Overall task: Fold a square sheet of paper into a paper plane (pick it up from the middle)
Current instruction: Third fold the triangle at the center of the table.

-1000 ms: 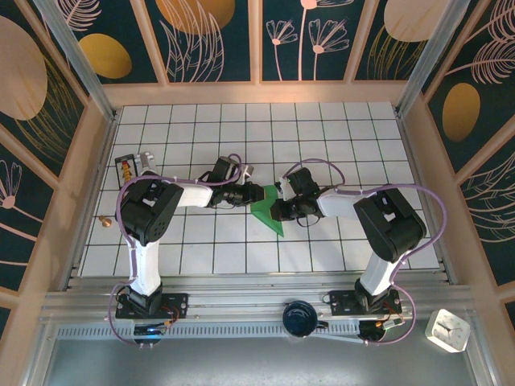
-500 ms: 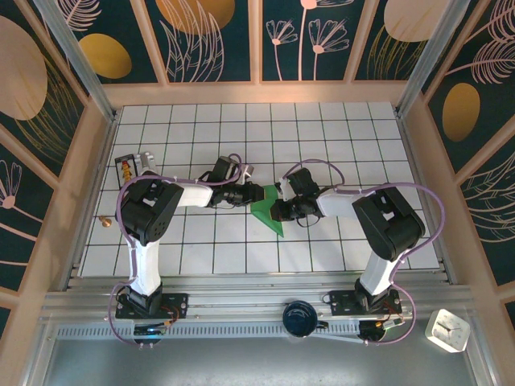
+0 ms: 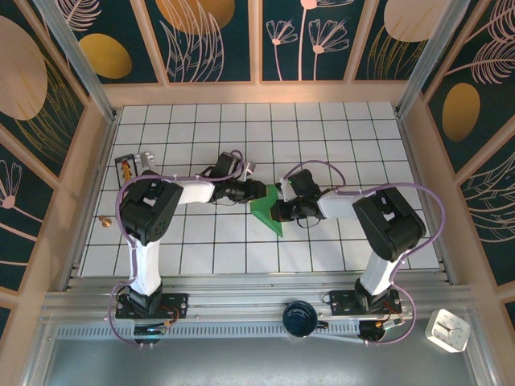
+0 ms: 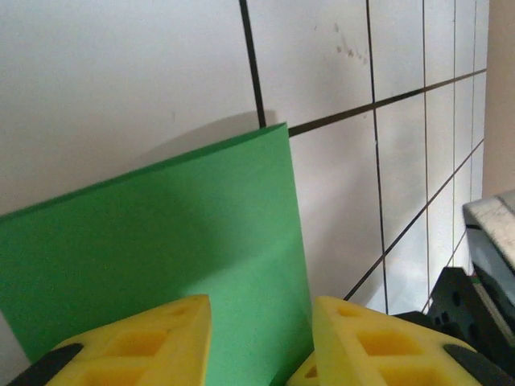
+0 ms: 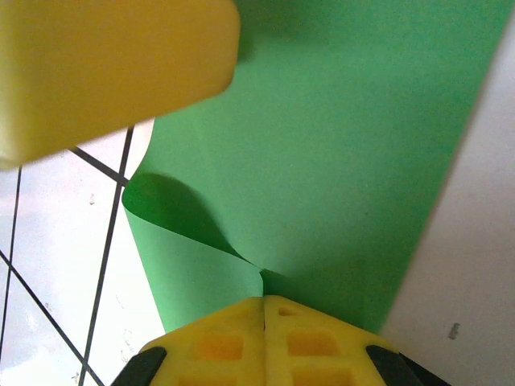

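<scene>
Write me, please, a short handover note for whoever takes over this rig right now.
Right gripper: shut on the square sheet of paper, at a curled-over fold.
Left gripper: open, fingers either side of the sheet's edge, not pinching.
Sheet: near the middle of the table, partly folded.
Done: folding begun. Left: remaining creases; no plane shape yet.

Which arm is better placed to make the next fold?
Left, probably: the right gripper is shut on the thin green paper sheet, anchoring it, while the left gripper is open at its free edge.
</scene>
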Controlling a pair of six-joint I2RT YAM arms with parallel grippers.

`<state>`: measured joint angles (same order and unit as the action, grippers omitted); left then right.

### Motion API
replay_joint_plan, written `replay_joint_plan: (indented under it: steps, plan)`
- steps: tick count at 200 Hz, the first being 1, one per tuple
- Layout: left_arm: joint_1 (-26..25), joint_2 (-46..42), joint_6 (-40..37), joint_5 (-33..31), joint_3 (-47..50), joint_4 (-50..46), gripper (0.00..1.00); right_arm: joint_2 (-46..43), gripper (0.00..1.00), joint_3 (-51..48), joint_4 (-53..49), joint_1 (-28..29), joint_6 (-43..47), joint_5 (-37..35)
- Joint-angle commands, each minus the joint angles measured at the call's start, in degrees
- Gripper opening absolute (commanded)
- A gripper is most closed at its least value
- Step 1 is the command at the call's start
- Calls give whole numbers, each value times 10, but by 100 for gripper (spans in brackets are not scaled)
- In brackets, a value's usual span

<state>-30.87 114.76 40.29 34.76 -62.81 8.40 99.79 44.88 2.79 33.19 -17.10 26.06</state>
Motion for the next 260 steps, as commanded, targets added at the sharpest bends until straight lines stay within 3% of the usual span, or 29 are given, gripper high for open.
replay_joint_plan:
  steps: [1,24,45,96,123,260]
  plan:
    - [-2,-27,-6,-18,-23,-26,40,17,5,-31,-42,-2,-9,-33]
    - [-2,-69,7,-48,-2,-20,41,17,5,-35,-41,-2,-13,-34]
    - [-6,-126,48,-70,73,26,39,20,5,-33,-42,-2,-17,-30]
    - [-66,-193,94,-57,202,84,8,25,4,-32,-47,-4,-26,-22]
    - [-91,-191,117,-32,220,110,0,29,3,-35,-47,-4,-40,-22]
    - [-106,-171,161,-23,236,159,0,34,1,-43,32,11,-179,-37]
